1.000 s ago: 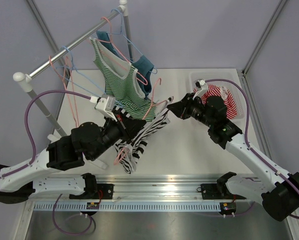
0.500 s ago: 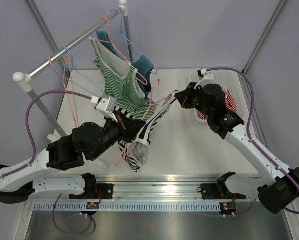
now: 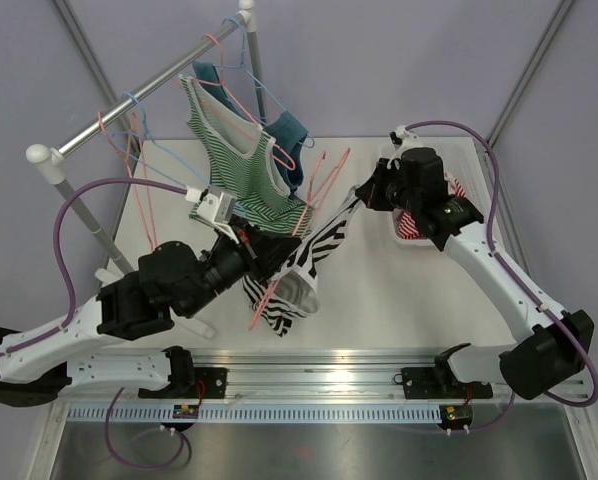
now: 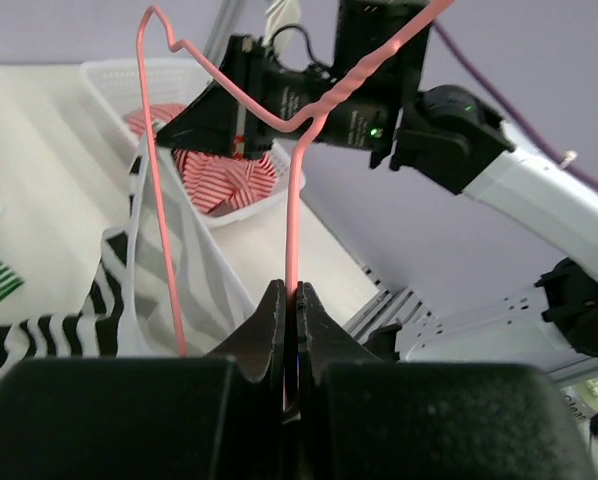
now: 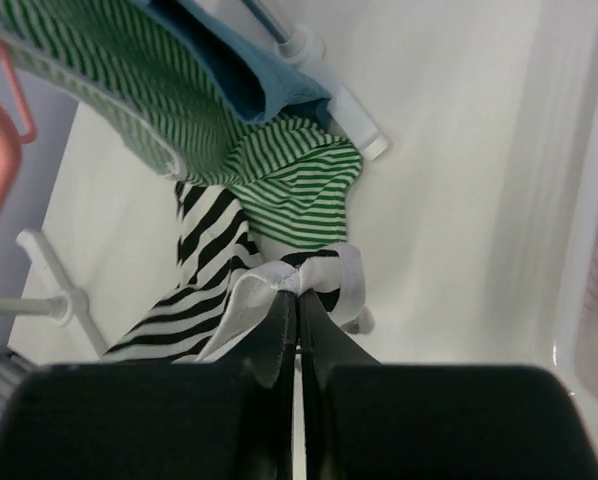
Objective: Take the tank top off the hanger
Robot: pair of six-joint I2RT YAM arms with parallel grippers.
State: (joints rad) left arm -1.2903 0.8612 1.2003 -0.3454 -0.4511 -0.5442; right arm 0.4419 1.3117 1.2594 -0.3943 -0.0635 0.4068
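One black-and-white striped tank top [image 3: 304,265] is hanging mid-air over the table [image 3: 379,290], stretching between both grippers, just in front of the rack. Its upper end is being pulled up & to the right into a taut band, while the rest is bunching low near the left arm. A white-edged strap [image 5: 279,285] is sitting right at the R fingertips.

Pink wire hanger [image 4: 294,200] is tilting, hook end pointing up toward the R arm. One stretch of wire is poking out thru the lower fabric in the top view, so the top is partly on it. Can't tell how much is caught.

L gripper [image 4: 291,300] is clamping shut on the hanger wire, jaws pressing together w/ the wire between them. R gripper [image 5: 297,285] is pinching closed on the tank top's white edge, jaws nearly meeting.

Behind, a green striped top [image 3: 234,160] & a blue garment [image 3: 289,135] are hanging on hangers from the rack rail [image 3: 129,105]; the green one's hem is dangling just beside the tank top. At far right, a clear bin [image 4: 109,75] is holding a red-and-white striped garment [image 4: 219,180], w/ the R arm passing over it.
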